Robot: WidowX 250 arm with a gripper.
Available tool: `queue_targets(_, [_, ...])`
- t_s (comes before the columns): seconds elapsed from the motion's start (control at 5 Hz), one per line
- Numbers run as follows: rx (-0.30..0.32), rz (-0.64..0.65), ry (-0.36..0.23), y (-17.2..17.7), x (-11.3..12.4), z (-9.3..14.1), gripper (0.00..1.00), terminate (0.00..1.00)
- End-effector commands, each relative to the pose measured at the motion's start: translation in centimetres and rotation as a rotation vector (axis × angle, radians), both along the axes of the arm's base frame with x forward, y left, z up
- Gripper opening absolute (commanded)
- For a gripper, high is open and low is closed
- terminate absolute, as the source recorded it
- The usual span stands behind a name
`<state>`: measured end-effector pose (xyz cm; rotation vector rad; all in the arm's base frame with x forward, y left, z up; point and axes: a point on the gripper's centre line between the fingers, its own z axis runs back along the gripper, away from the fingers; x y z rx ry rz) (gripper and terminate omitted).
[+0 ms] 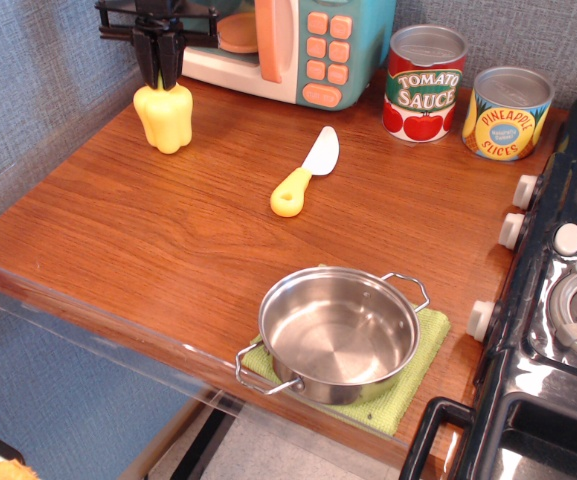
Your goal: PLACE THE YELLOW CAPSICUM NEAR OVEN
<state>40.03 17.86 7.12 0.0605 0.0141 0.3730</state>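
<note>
Grey-blue textured wall (28, 110), glossy wooden tabletop (168, 240), black stove (558, 330) at right, even light

Black hand (159, 68) — slim paired fingers.

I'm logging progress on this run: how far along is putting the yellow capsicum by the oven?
Nearly done. The yellow capsicum is already at the table's back left, just in front of the oven, apparently resting on the wood. In hand: the gripper is closed on its stem. Left: open the fingers and lift clear.
</note>
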Motion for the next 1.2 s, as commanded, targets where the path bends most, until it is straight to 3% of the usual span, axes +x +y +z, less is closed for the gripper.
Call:
queue_targets(0.0, [0.015, -0.005, -0.039, 0.4, -0.2, 2.3, 1.0, 0.0])
queue_targets(0.4, [0.029, -0.021, -0.131, 0.1, 0.1, 6.0, 1.0, 0.0])
queue_targets(0.6, [0.081, -0.056, -0.226, -1.2, -0.5, 10.1, 1.0, 0.0])
queue_targets(0.8, [0.084, -0.127, -0.261, -4.2, -2.1, 11.4, 1.0, 0.0])
queue_targets(1.0, [0.075, -0.228, -0.24, -8.1, -3.9, 10.8, 1.0, 0.0])
